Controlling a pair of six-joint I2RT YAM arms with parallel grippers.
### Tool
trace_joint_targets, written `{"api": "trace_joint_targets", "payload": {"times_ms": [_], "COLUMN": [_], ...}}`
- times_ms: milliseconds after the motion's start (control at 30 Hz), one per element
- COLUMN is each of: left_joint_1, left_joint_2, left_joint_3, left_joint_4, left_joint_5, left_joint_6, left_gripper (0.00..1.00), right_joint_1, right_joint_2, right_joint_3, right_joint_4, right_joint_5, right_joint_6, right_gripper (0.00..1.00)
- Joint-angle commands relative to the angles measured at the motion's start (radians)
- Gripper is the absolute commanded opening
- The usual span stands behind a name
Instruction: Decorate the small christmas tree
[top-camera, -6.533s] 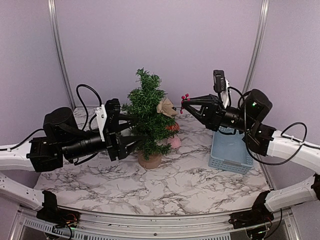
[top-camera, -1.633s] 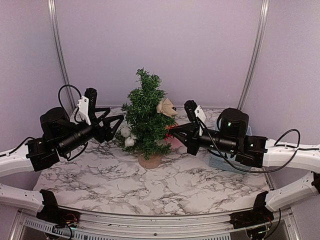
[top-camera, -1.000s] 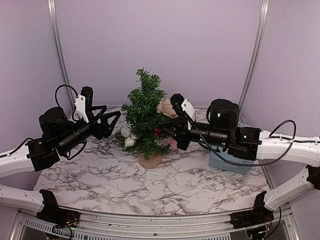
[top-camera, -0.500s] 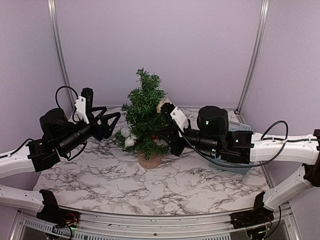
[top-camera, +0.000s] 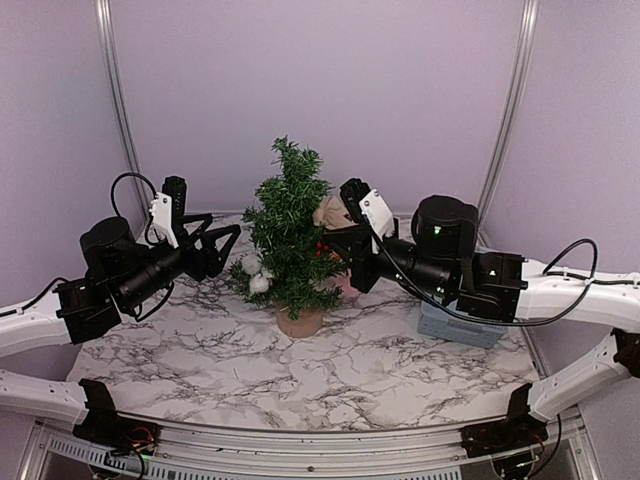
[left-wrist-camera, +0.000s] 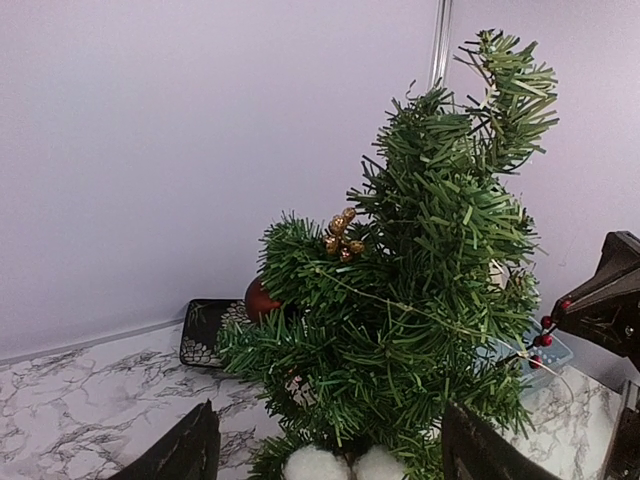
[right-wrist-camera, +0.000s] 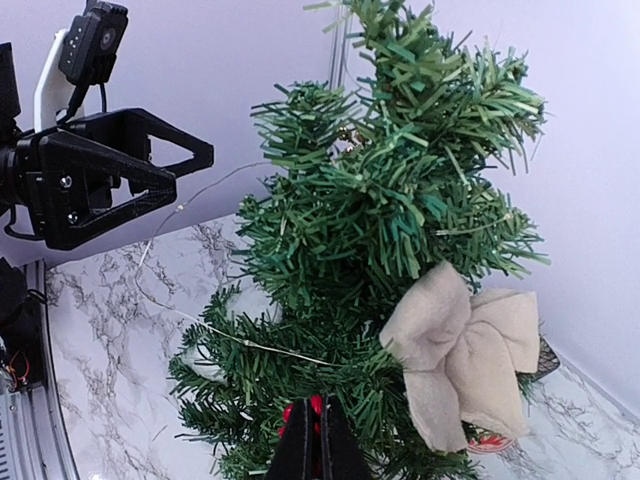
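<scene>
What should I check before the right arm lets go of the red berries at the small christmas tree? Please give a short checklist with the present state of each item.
1. The right gripper is shut on the red berry sprig: ok.
2. The sprig is caught firmly among the branches of the small christmas tree: cannot tell, because the needles hide its stem.
3. The tree stands upright on its round base: ok.
4. The left gripper is open, empty and apart from the branches: ok.
5. The beige bow is apart from the right gripper: ok.
</scene>
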Motion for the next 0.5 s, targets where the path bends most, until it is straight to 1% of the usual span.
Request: {"api": "trace_joint_targets", "payload": {"times_ms": [0,467], "left_joint_1": [0.007,0.014], "left_joint_2": [0.002,0.002], "left_joint_3": [-0.005,-0.005], "left_joint_4": [0.044,0.044], "left_joint_5": [0.005,0.005], "left_joint_6": [0.005,0.011], "left_gripper": [0.77,0.77], "right_joint_1": [0.006,0.004], "right_joint_2": [0.035,0.128], "right_joint_3": [0.044,0.070], "right_joint_4": [-0.001,-0.019], "right_joint_5": [0.042,0.086], "right_joint_6": [-0.018,-0.033], "right_gripper": [0.00,0.00]}}
